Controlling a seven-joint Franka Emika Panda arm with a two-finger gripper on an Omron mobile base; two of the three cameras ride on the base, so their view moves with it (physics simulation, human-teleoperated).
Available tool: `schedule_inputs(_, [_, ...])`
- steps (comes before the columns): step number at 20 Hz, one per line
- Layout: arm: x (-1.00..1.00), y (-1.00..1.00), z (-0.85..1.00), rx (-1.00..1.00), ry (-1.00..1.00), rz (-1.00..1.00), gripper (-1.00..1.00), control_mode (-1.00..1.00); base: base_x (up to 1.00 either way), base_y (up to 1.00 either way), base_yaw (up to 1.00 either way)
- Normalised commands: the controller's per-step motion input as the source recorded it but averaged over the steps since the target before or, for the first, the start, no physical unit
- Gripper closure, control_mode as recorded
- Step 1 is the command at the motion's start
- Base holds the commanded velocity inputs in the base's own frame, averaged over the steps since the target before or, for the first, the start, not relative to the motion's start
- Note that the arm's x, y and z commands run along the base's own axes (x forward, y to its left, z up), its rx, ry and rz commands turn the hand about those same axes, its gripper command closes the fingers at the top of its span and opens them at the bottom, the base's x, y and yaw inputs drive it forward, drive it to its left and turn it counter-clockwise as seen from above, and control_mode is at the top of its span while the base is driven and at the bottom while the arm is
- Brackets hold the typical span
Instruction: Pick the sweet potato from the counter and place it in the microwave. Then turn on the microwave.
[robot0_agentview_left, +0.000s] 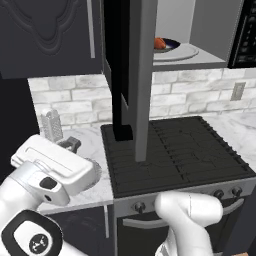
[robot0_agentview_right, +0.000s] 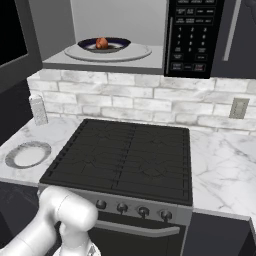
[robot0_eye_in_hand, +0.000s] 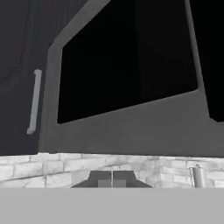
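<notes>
One small orange-red oval sweet potato (robot0_agentview_right: 102, 43) lies in a dark blue-rimmed bowl (robot0_agentview_right: 116, 41), which sits on the round pale plate (robot0_agentview_right: 140, 51) inside the large grey-framed microwave (robot0_agentview_right: 59, 61). The left base view shows the same sweet potato (robot0_agentview_left: 159, 43) in its bowl on the plate, up behind the door. The microwave's grey-framed dark glass door (robot0_agentview_left: 141, 75) stands swung wide open, reaching out over the black ridged stovetop (robot0_agentview_right: 125, 157). Its black button panel (robot0_agentview_right: 192, 37) is at the right of the cavity.

My gripper (robot0_eye_in_hand: 112, 181) is clenched, its two dark fingertips pressed together with nothing between them. In the hand view it points up at the dark glass of the open door, with the white brick backsplash (robot0_eye_in_hand: 52, 166) below and a pale bar handle (robot0_eye_in_hand: 34, 101) of the dark panelled cabinet to the left.

The white grey-veined marble counter (robot0_agentview_right: 225, 165) runs either side of the stovetop. On its left part sit a round grey-rimmed plate (robot0_agentview_right: 27, 153) near the front and a metal box grater (robot0_agentview_right: 38, 110) farther back against the wall. A pale wall socket (robot0_agentview_right: 239, 108) is mounted in the backsplash on the right.
</notes>
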Motion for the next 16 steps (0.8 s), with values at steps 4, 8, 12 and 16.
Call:
schedule_inputs(4, [0.71, 0.15, 0.00, -0.08, -0.08, -0.19, 1.00, -1.00, 0.00, 0.00, 0.00])
schedule_inputs(8, [0.54, 0.08, 0.03, -0.06, -0.07, -0.18, 1.00, -1.00, 0.00, 0.00, 0.00])
schedule_inputs(12, [0.15, 0.00, 0.28, -0.01, -0.04, -0.15, 1.00, -1.00, 0.00, 0.00, 0.00])
schedule_inputs(16, [0.08, -0.01, 0.33, 0.00, 0.00, -0.13, 1.00, -1.00, 0.00, 0.00, 0.00])
